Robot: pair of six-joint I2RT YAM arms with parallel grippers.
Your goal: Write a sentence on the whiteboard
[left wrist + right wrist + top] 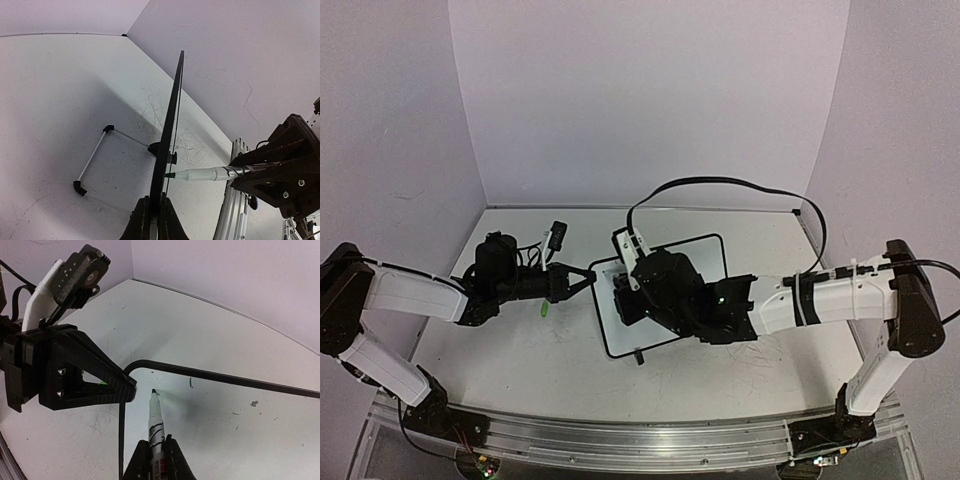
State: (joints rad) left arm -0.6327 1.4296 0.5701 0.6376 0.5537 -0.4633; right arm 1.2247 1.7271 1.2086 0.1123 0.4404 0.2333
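Looking down, the small black-framed white whiteboard is seen propped centrally. Left wrist: its edge is pinched by the left gripper. Right wrist: a green-tipped marker is clamped by the right gripper; the whiteboard could be toppled by hard strokes.

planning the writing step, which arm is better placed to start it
Right. The right gripper is shut on the marker, its tip close to the whiteboard; the left gripper is clamped on the board's edge.

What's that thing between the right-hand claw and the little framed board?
A marker: the right gripper holds it, tip at the whiteboard. The left wrist view shows it best.
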